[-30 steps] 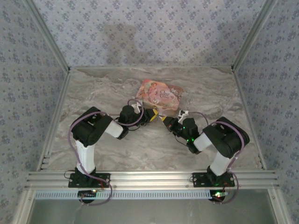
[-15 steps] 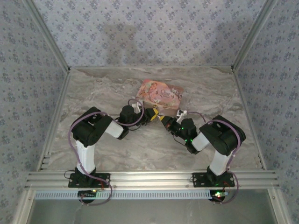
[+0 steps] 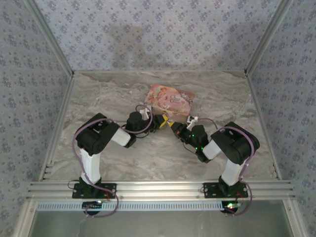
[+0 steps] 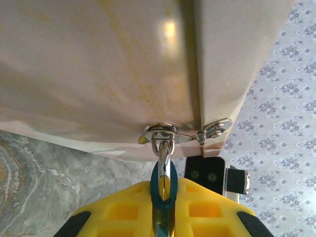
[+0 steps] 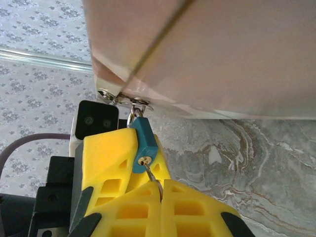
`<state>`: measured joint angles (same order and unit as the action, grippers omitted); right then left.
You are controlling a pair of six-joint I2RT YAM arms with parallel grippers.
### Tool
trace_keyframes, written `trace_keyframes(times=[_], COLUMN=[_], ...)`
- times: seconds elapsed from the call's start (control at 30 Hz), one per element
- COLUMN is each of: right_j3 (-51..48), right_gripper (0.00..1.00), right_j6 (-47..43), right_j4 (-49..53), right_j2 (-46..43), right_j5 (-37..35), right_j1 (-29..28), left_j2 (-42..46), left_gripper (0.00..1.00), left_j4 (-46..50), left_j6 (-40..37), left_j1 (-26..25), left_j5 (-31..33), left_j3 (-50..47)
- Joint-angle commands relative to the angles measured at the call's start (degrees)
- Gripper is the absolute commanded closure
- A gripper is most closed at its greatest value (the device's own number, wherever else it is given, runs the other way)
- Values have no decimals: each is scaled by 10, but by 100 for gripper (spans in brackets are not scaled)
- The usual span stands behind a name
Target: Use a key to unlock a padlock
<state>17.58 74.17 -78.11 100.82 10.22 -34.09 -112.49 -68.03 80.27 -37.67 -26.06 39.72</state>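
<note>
Teal plastic covers the padlock (image 5: 144, 144), which hangs by its steel loop from the metal hasp (image 4: 163, 132) on the front of a pink box (image 3: 170, 98) in the upper middle of the top view. The left jaws stand narrow, pinching the padlock's body from both sides. The right jaws are pressed fully together on the thin key (image 5: 152, 174), whose tip sits in the brass keyhole.

In the right wrist view the padlock's long axis runs from the hasp at upper centre down and slightly right, with the keyhole end facing the lower edge of the frame. The key carries on along nearly the same line. In the left wrist view the padlock stands almost straight up the frame, loop at the top.

The likeliest trouble is the turn itself. The key is slim and held only at its end, so it may slip or twist in the right jaws instead of turning the lock. If the two arms are not in line, the key could bend or jam. The box looks light, so a hard pull may drag it across the bench (image 3: 148, 158).
</note>
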Motion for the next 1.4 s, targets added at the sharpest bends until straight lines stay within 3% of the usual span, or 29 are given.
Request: trace_keyframes(times=[0.0, 0.53, 1.37], right_j3=[15, 26, 45], right_gripper=[100, 100, 100], right_j6=[5, 41, 234], right_j4=[-13, 23, -17], right_j2=[-1, -17, 30], right_j5=[-12, -75, -109], right_j1=[3, -27, -39], left_j2=[7, -2, -2], left_gripper=[88, 89, 90], left_j4=[-58, -84, -88], left_j6=[0, 1, -2], left_j1=[-8, -19, -25], left_j5=[-7, 1, -6], left_j3=[16, 18, 24])
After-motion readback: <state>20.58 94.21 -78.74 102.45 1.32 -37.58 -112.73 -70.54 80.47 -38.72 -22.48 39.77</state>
